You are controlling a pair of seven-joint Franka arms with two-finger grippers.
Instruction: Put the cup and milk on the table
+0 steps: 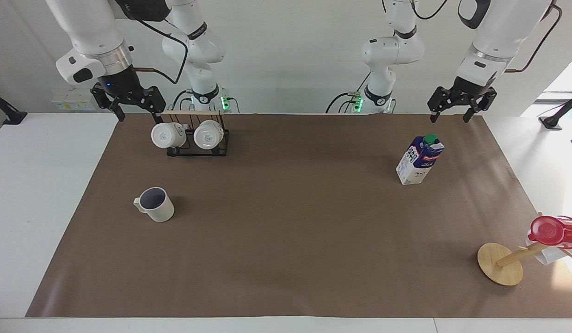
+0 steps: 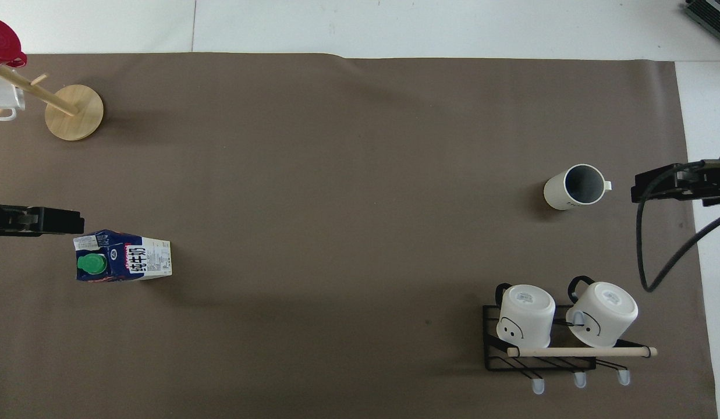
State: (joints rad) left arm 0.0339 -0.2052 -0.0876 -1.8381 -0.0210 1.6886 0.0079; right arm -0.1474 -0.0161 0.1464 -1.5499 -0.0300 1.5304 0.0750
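Observation:
The cream-white cup (image 1: 155,204) stands upright on the brown paper of the table (image 1: 36,185), toward the right arm's end; it also shows in the overhead view (image 2: 574,186). The milk carton (image 1: 420,159) stands upright on the paper toward the left arm's end, its green cap up (image 2: 122,263). My right gripper (image 1: 140,111) (image 2: 642,187) is open and empty, raised over the paper's edge beside the mug rack. My left gripper (image 1: 449,118) (image 2: 74,221) is open and empty, raised over the paper's edge near the milk.
A black wire rack (image 1: 196,148) with two black-handled white mugs stands nearer to the robots than the cup (image 2: 560,334). A wooden mug tree (image 1: 501,264) with a red cup (image 1: 551,231) stands at the left arm's end, farther from the robots than the milk (image 2: 74,110).

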